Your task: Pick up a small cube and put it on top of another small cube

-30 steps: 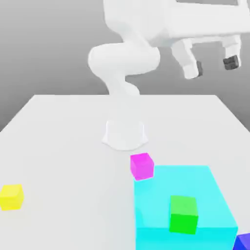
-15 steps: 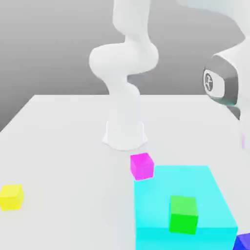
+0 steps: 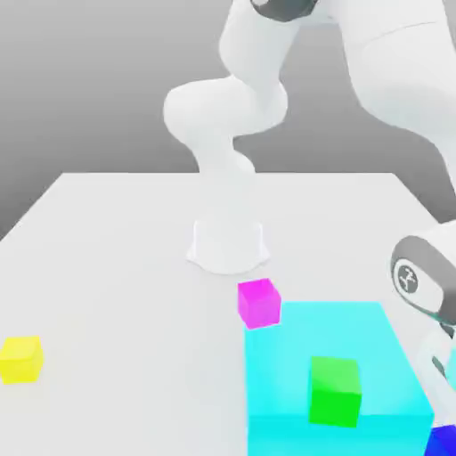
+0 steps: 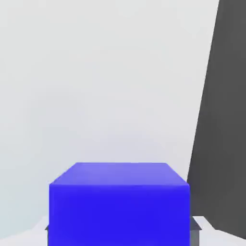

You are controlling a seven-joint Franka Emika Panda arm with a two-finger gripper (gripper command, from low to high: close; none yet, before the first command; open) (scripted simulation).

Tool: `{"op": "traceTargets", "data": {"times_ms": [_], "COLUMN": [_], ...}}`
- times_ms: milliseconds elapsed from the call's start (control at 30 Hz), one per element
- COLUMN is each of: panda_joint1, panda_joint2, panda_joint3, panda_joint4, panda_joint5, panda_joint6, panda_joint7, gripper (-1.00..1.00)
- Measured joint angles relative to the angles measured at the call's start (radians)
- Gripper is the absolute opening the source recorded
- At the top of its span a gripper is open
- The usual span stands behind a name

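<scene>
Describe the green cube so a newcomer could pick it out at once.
Find the big cyan block at the exterior view's lower right of the white table. The green cube sits on top of it; the magenta cube rests on the block's far left corner.

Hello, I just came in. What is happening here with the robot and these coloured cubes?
The white robot arm has reached down at the exterior view's lower right, where the dark blue cube sits on the table. In the hand view the blue cube sits right at the hand, a finger at each of two opposite sides. The green cube rests on the big cyan block, the magenta cube at the block's far corner, and the yellow cube sits apart.
</scene>
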Motion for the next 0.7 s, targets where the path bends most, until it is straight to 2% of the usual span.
{"op": "traceTargets", "data": {"times_ms": [200,467,633,700], "panda_joint1": [-0.025,-0.135,-0.191,-0.21], "panda_joint2": [-0.184,-0.442,-0.584,-0.578], "panda_joint3": [-0.029,-0.087,-0.107,-0.091], "panda_joint4": [-0.017,-0.089,-0.2,-0.242], "panda_joint5": [-0.027,-0.08,-0.077,-0.06], "panda_joint6": [-0.128,-0.262,-0.341,-0.325], "panda_joint7": [-0.052,-0.389,-0.664,-0.716], "gripper": [-1.0,-1.0,-1.0,-1.0]}}
